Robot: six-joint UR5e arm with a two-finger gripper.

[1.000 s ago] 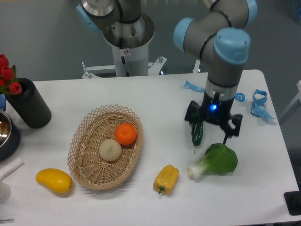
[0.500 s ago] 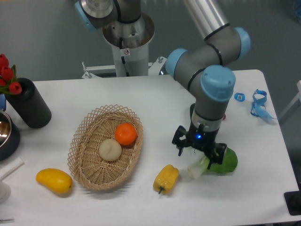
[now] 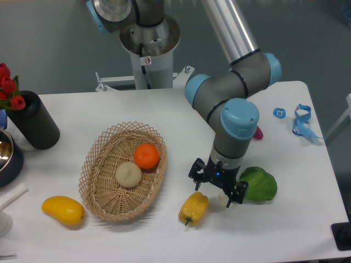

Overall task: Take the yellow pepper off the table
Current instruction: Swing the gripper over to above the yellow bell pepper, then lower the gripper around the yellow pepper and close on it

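Gripper [image 3: 217, 185] fingers spread, empty, just above the lobed, glossy yellow pepper [image 3: 194, 207], which lies at its 7 o'clock on the smooth white table [image 3: 181, 109]; grey wall behind.

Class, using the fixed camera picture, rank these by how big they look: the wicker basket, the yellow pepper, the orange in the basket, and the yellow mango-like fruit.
1. Wicker basket, clearly largest.
2. Yellow mango-like fruit.
3. Yellow pepper, only slightly smaller than the mango-like fruit, so that pair is close.
4. Orange, smallest, though it sits farther from the camera.
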